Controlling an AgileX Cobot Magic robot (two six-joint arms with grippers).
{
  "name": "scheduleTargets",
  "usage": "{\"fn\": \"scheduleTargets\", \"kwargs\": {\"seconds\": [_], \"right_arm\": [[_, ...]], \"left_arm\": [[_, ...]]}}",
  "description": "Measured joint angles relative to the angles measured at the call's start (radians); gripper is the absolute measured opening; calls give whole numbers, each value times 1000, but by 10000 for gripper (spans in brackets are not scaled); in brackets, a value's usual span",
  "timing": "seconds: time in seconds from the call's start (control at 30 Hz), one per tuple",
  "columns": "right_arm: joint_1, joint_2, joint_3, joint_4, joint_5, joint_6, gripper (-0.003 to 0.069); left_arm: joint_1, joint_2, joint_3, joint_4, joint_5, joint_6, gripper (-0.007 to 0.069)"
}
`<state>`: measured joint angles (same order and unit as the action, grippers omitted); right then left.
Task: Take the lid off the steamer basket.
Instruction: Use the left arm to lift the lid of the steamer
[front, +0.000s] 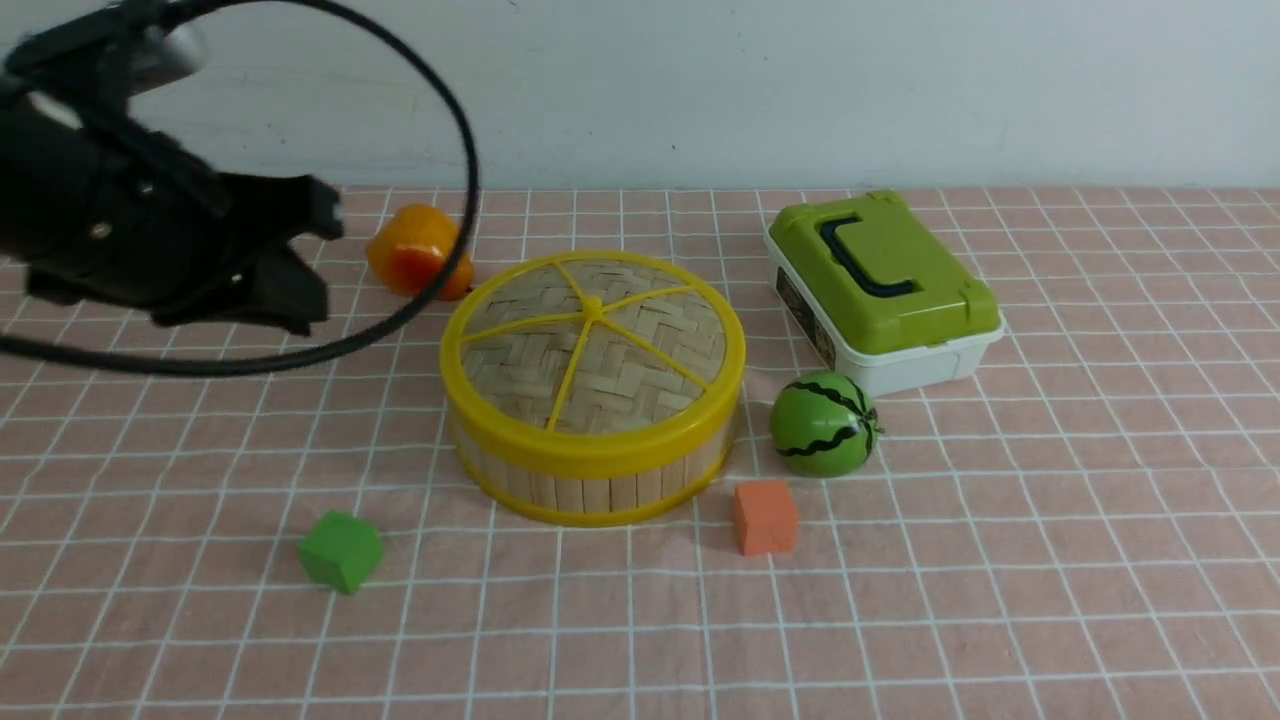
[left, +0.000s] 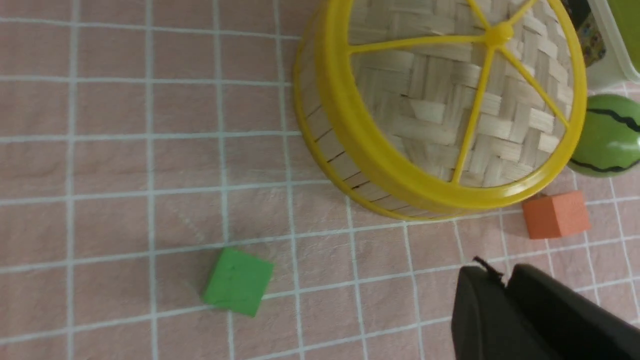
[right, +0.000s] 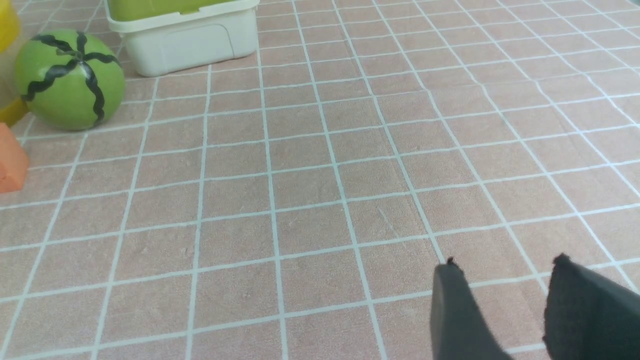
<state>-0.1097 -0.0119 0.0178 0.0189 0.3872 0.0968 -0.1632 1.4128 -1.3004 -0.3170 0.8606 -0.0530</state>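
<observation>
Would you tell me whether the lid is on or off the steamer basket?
On. The lid sits level on the steamer basket, its yellow rim capping the slat walls.

Table (front: 1100, 500): pink cloth, white grid lines, fills frame below pale wall. Items resting directly on it:
- steamer basket (front: 590, 480), round, pale slat wall, yellow rims; frame centre.
- orange-yellow toy fruit (front: 415, 250); upper left of basket, near it.
- white box with green lid (front: 930, 365); upper right of centre.
- toy watermelon (front: 822, 423), green, dark stripes; between basket and box, just beside both.
- orange cube (front: 765, 517); below watermelon, near basket's lower right.
- green cube (front: 341, 550); lower left, apart from basket.
</observation>
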Motion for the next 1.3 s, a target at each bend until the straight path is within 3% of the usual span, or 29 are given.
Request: {"fn": "scheduleTargets", "kwargs": {"seconds": [0.1, 0.37, 0.47, 0.5, 0.53, 0.67, 0.8, 1.07, 1.3], "right_arm": [[0, 0, 0, 0, 0, 0, 242], [0, 0, 0, 0, 0, 0, 242], [0, 0, 0, 0, 0, 0, 242], [0, 0, 0, 0, 0, 0, 242], [0, 0, 0, 0, 0, 0, 242], [0, 0, 0, 0, 0, 0, 242], [0, 0, 0, 0, 0, 0, 242], [0, 0, 0, 0, 0, 0, 242], [0, 0, 0, 0, 0, 0, 242]], "left_arm": [[-99, 125, -128, 78, 25, -16, 67], [-241, 354, -386, 259, 86, -75, 88], [-289, 476, -546, 330, 122, -78, 155], [-305, 543, -619, 352, 151, -79, 209], [-307, 550, -629, 354, 155, -79, 216], [-316, 693, -805, 371, 241, -79, 363], [-316, 779, -905, 388, 267, -78, 424], [-316, 879, -973, 422, 262, -48, 454], [-316, 894, -976, 467, 238, -48, 401]]}}
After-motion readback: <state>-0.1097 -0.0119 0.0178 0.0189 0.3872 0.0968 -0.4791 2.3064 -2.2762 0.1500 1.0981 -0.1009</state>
